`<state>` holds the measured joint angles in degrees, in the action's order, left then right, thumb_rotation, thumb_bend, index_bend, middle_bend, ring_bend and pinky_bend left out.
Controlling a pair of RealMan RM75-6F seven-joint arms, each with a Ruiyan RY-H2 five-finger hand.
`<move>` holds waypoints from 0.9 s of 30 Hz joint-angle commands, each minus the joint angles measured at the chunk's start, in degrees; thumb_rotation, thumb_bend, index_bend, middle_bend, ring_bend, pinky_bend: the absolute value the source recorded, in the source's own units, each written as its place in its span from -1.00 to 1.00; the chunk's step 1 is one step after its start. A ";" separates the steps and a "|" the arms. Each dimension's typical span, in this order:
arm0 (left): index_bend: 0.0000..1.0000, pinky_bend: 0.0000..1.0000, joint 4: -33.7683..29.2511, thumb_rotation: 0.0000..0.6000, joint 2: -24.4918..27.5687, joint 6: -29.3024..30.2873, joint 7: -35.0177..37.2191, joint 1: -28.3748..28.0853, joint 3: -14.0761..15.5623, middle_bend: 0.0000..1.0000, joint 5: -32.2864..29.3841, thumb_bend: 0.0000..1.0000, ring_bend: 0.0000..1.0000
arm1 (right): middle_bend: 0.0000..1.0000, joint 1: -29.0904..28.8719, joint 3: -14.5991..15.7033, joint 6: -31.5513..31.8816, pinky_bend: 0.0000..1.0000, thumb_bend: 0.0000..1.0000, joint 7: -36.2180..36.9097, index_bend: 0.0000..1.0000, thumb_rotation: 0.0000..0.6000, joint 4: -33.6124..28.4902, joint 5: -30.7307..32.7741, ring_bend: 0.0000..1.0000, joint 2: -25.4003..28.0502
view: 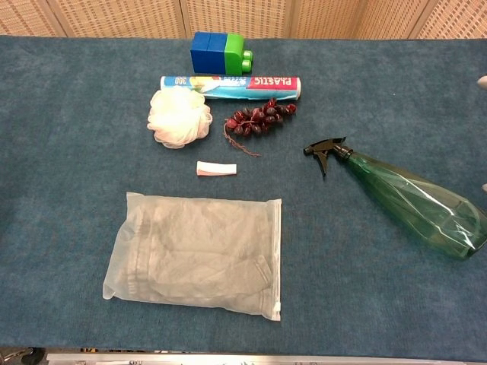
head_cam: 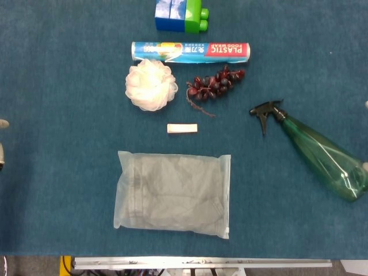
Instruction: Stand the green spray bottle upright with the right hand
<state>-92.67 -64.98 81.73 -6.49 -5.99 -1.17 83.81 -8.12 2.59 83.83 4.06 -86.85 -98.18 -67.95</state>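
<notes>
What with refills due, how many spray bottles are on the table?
1: the green bottle lies on its side at the right, nozzle toward the grapes. None seems hidden.

light: even, bright overhead | shadows: faint — soft | focus: sharp — no glare

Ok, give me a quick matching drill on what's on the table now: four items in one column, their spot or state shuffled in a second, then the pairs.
Items:
1. green spray bottle
2. plastic wrap box
3. bath pouf
4. clear zip bag

Places or states:
A. white, just left of the grapes
B. lying flat at the near edge, grey cloth inside
C. on its side at the right, black trigger pointing toward the middle
D. lying lengthwise between the blocks and the grapes

Pairs: 1-C, 2-D, 3-A, 4-B
</notes>
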 commanded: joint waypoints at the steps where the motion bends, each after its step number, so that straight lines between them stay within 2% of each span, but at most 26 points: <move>1: -0.37 0.92 -0.18 1.00 0.13 0.21 0.11 0.08 -0.04 0.14 0.06 0.20 0.08 | -1.00 -0.52 0.73 -1.18 -0.96 -1.00 -0.97 -1.00 1.00 -0.42 -0.83 -1.00 -0.84; 12: -0.37 0.92 -1.35 1.00 1.14 1.67 0.51 0.58 0.00 0.14 1.11 0.20 0.08 | -1.00 -3.57 2.21 -6.68 -0.96 -1.00 -8.35 -1.00 1.00 -4.43 -3.71 -1.00 -2.17; 27: -0.37 0.92 -2.31 1.00 1.79 2.58 0.68 0.83 0.01 0.14 2.05 0.20 0.08 | -1.00 -4.81 3.81 -12.76 -0.96 -1.00 -16.72 -1.00 1.00 -8.29 -1.62 -1.00 -0.85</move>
<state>-94.93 -63.22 84.27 -5.81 -5.18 -1.16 85.81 -12.81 6.28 71.36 -12.36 -94.99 -100.01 -68.87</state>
